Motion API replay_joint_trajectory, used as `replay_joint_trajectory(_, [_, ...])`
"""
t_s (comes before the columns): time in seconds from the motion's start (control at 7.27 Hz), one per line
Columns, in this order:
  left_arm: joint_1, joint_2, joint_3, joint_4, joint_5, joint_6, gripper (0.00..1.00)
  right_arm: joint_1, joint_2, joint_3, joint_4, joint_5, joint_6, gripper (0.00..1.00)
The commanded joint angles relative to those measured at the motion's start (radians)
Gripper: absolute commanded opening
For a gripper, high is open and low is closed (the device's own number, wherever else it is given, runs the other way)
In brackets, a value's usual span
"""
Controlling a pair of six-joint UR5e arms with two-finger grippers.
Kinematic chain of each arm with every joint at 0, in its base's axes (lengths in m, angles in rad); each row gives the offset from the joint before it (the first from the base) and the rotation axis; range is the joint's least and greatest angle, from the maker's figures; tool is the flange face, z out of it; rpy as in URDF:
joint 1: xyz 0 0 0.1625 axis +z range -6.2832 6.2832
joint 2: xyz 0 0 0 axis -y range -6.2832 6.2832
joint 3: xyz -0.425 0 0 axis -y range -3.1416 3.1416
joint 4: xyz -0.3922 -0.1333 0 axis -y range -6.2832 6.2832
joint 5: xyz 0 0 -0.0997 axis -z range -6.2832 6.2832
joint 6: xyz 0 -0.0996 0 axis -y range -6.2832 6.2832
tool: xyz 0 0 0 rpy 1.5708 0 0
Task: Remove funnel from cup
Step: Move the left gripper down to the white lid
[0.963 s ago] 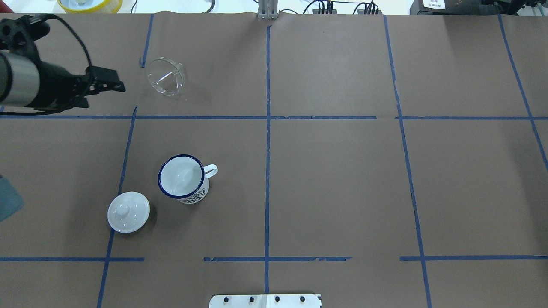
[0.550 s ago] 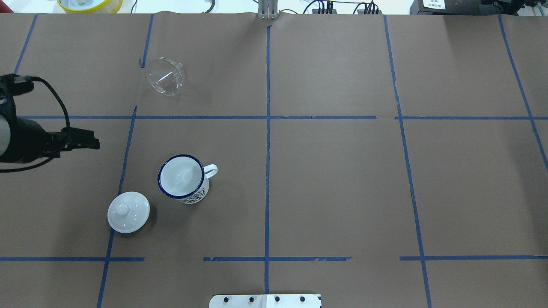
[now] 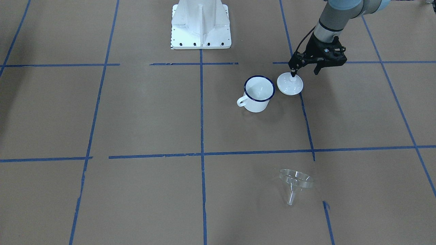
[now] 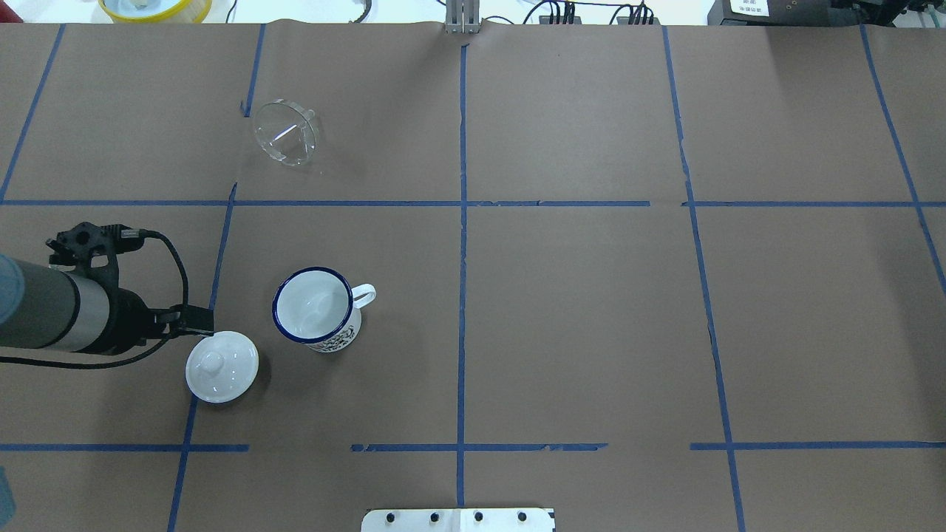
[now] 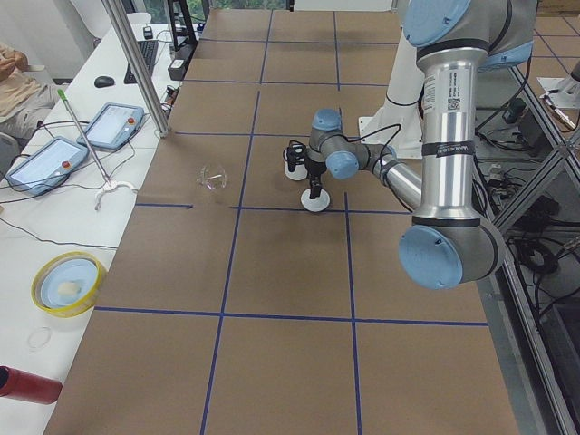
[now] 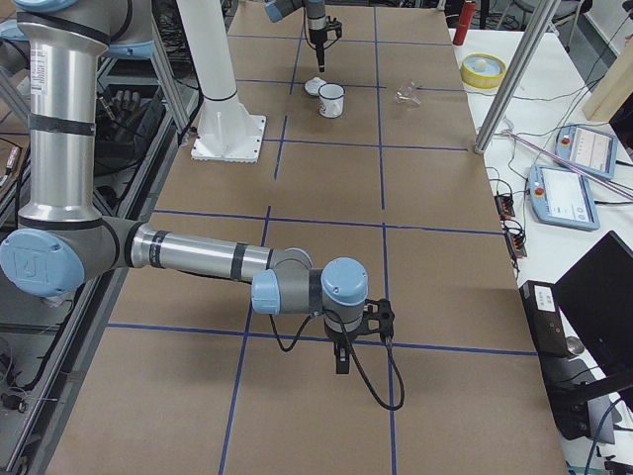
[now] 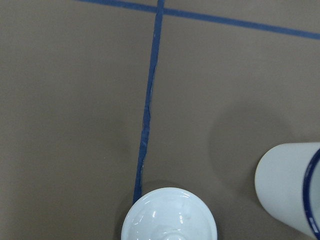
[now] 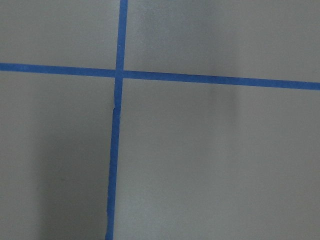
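Note:
The clear funnel [image 4: 284, 133] lies on its side on the brown table, far from the cup, and also shows in the front view [image 3: 295, 182]. The white cup [image 4: 314, 307] with a blue rim stands upright and empty [image 3: 259, 93]. My left gripper [image 4: 196, 319] is open and empty [image 3: 304, 72]. It hangs just above the left edge of the white knobbed lid [image 4: 222, 366], left of the cup. My right gripper [image 6: 341, 361] shows only in the exterior right view, far from these things, and it is open and empty.
The lid [image 3: 290, 84] sits beside the cup; the left wrist view shows the lid [image 7: 170, 215] and the cup wall [image 7: 292, 190]. The robot's white base plate [image 4: 458, 519] is at the near edge. A yellow bowl [image 4: 155, 7] sits beyond the far edge.
My left arm has moved from beside the funnel back toward the robot's side, down to the lid. The funnel, cup and lid have not moved.

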Motion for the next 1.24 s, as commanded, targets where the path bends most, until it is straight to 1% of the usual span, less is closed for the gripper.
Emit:
replay_joint_trajectory(0.0, [0.017,-0.070,0.084,-0.001,0.030,-0.007,0.99,0.000,0.000,0.000,0.000,0.000,0.000,1.00])
replay_joint_trajectory(0.14, [0.019,-0.084,0.093,-0.001,0.029,-0.007,0.98,0.000,0.000,0.000,0.000,0.000,0.000,1.00])
replay_joint_trajectory(0.55, [0.059,-0.083,0.089,0.001,0.029,-0.009,0.97,0.000,0.000,0.000,0.000,0.000,0.000,1.00])
replay_joint_trajectory(0.96, [0.060,-0.073,0.084,0.009,0.027,-0.009,0.95,0.000,0.000,0.000,0.000,0.000,0.000,1.00])
replay_joint_trajectory(1.1, [0.060,-0.073,0.086,0.009,0.029,-0.009,0.91,0.000,0.000,0.000,0.000,0.000,0.000,1.00])
